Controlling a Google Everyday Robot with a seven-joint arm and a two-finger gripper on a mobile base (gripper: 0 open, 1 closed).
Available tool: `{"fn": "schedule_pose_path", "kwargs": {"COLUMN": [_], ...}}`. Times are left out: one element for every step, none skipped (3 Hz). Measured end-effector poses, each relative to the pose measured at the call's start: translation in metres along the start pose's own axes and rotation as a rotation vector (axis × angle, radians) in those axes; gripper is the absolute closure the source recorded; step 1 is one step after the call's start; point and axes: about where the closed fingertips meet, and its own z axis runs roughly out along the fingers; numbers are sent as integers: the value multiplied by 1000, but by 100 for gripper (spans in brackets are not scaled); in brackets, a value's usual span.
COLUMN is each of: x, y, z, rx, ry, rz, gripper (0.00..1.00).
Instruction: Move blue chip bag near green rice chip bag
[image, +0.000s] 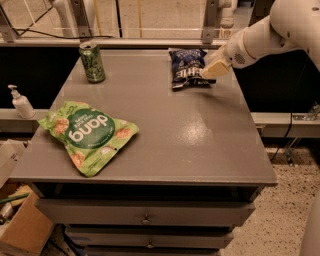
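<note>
Crossing the grey table (200, 130) toward the green rice chip bag (90, 132) at front left, you could drop the blue chip bag (186, 65), lying back right, if the hold you take on its edge is shallow, or clip the can (92, 61). Your arm (260, 40) slopes down from the right, gripper (215, 70) at that bag's right edge; whether it is clamped on cannot be told.

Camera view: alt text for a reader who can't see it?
The gripper is at the right edge of the blue chip bag, at the back of a grey table. The green rice chip bag lies flat front left; a green can stands back left.
</note>
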Motion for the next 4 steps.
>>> {"fn": "schedule_pose_path", "kwargs": {"x": [0, 3, 7, 6], "y": [0, 1, 2, 3], "z": [14, 27, 42, 58], "rx": [1, -5, -10, -12], "ry": [-3, -4, -9, -11], "rz": [9, 16, 30, 32], "gripper": [0, 0, 0, 19]}}
